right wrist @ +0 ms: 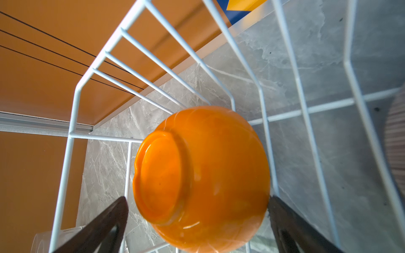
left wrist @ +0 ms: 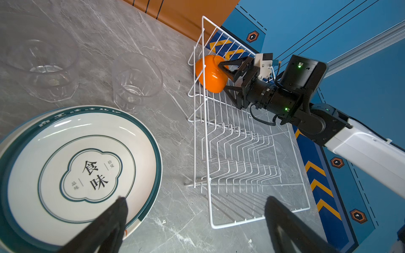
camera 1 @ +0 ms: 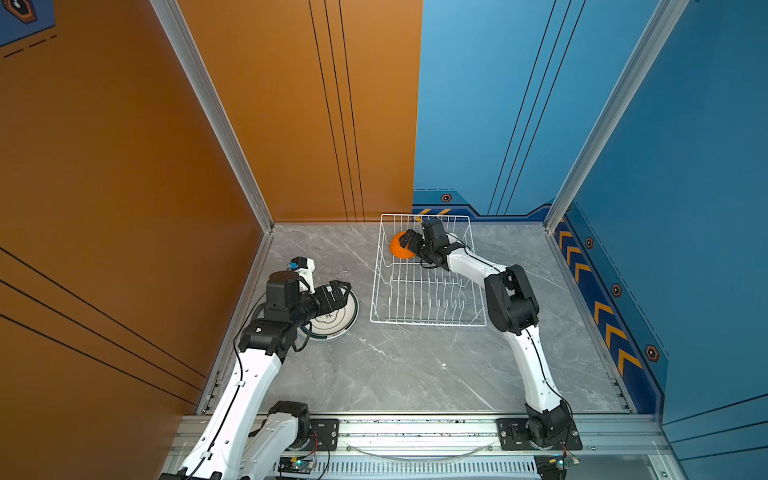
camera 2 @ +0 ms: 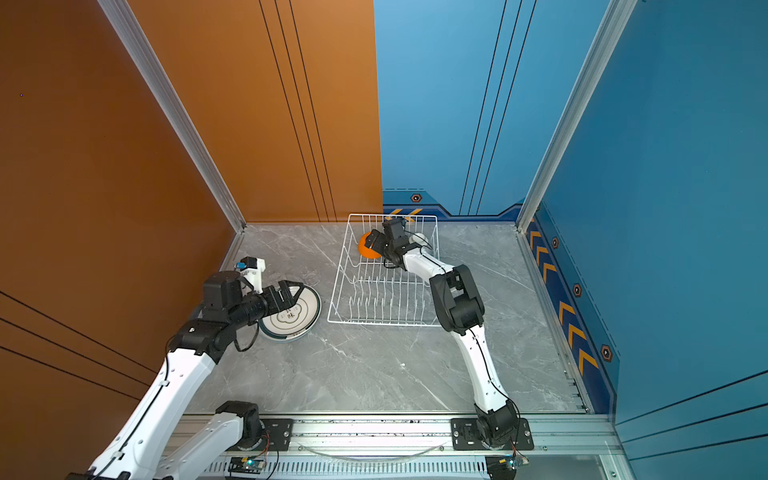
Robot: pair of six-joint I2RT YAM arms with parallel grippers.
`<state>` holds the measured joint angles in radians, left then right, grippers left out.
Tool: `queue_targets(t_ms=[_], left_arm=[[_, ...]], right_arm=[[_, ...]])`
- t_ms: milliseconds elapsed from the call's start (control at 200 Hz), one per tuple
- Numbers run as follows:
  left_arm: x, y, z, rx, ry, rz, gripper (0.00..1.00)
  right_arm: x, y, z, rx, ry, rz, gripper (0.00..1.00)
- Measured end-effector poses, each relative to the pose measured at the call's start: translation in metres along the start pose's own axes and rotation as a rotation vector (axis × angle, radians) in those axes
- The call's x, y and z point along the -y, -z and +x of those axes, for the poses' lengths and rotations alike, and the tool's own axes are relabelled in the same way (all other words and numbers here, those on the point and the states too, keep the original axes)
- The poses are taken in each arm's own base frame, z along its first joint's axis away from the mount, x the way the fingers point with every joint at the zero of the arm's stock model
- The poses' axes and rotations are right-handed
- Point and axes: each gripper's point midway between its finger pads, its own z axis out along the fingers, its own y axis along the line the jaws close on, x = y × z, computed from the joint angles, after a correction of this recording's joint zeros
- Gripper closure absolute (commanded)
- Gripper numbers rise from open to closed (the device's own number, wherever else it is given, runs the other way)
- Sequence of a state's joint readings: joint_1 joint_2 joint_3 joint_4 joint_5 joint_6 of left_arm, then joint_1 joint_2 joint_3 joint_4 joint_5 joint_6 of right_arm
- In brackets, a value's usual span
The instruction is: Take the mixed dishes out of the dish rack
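A glossy orange bowl [right wrist: 201, 175] rests tilted, foot ring showing, in the far left corner of the white wire dish rack [camera 1: 428, 321]. The right tool [right wrist: 197, 199] stands wide open on either side of its round wall. The left tool [left wrist: 196, 199], also spread open, hovers over a teal-rimmed plate [left wrist: 43, 135] on the veined grey counter [camera 1: 407, 365], beside two clear faceted glasses [left wrist: 137, 78]
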<state>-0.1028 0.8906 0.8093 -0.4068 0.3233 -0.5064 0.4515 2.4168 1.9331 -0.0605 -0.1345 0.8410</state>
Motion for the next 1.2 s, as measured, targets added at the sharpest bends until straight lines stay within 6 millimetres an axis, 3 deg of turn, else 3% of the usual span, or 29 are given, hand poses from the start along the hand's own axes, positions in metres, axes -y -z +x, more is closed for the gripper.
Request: queue_targets(t_ms=[485, 1196], left_arm=[[-0.005, -0.005, 0.003, -0.016, 0.01, -0.013, 0.02], [-0.011, -0.013, 0.008, -0.046, 0.022, -0.03, 0.02]], right_arm=[[-0.004, -0.015, -0.002, -0.024, 0.034, -0.007, 0.0], [-0.02, -0.011, 0.016, -0.151, 0.044, -0.124, 0.05]])
